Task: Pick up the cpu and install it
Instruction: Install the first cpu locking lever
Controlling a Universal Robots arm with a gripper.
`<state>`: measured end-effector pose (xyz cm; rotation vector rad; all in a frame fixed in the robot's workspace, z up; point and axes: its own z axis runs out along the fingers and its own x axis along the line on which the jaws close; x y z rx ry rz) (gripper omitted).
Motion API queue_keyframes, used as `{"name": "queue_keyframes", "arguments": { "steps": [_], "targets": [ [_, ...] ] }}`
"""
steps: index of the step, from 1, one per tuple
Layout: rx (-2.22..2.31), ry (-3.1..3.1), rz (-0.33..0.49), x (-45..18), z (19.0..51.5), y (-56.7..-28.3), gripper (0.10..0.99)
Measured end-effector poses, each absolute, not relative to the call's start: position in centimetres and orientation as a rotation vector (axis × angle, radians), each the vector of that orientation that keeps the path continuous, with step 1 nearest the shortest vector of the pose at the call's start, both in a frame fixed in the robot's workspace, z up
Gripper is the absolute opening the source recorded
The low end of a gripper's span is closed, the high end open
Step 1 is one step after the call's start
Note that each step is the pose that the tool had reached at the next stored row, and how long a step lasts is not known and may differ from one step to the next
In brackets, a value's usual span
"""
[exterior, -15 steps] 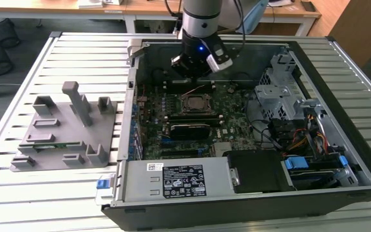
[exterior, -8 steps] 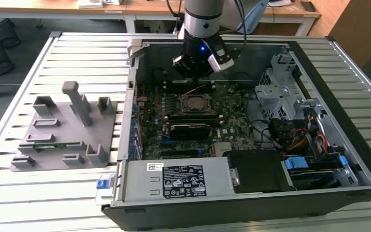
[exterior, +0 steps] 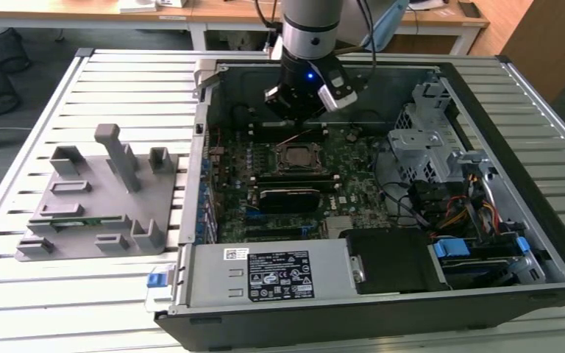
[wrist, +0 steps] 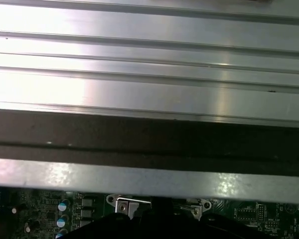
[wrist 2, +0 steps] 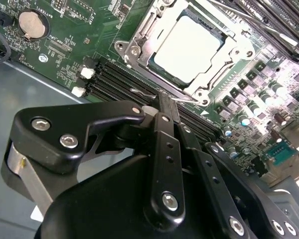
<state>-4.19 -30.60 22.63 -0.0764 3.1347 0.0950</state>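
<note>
In the exterior view the hand hung inside the open computer case, just above the motherboard — the case lay on the slatted desk, towards its far edge. The cpu sat in its socket, just in front of the hand. In the second wrist view the cpu lay flat within the socket's metal frame — the black fingers looked closed, gripping nothing. In the first wrist view the case wall crossed above the board.
</note>
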Motion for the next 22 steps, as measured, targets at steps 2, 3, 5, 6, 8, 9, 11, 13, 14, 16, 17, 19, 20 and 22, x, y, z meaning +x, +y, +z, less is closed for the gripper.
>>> {"name": "queue_keyframes", "arguments": {
  "steps": [2,3,5,6,8,9,11,13,14,16,17,19,20,22],
  "targets": [
    [-0.076,3.135,0.095,-4.13,22.54,-30.58,0.106],
    [-0.076,3.135,0.095,-4.09,22.50,-30.57,0.106],
    [-0.076,3.135,0.095,-4.01,22.42,-30.55,0.106],
    [-0.076,3.135,0.095,-3.97,22.38,-30.54,0.106],
    [-0.076,3.135,0.095,-3.89,22.29,-30.50,0.106],
    [-0.076,3.135,0.095,-3.85,22.24,-30.47,0.106],
    [-0.076,3.135,0.095,-3.79,22.15,-30.40,0.106],
    [-0.076,3.135,0.095,-3.71,22.07,-30.35,0.106],
    [-0.076,3.135,0.095,-3.67,22.04,-30.34,0.106],
    [-0.076,3.135,0.095,-3.58,21.98,-30.32,0.106],
    [-0.076,3.135,0.095,-3.54,21.95,-30.32,0.106],
    [-0.076,3.135,0.095,-3.44,21.88,-30.32,0.106],
    [-0.075,3.135,0.095,-3.38,21.84,-30.32,0.106],
    [-0.075,3.135,0.095,-3.30,21.75,-30.32,0.106]
  ]
}}
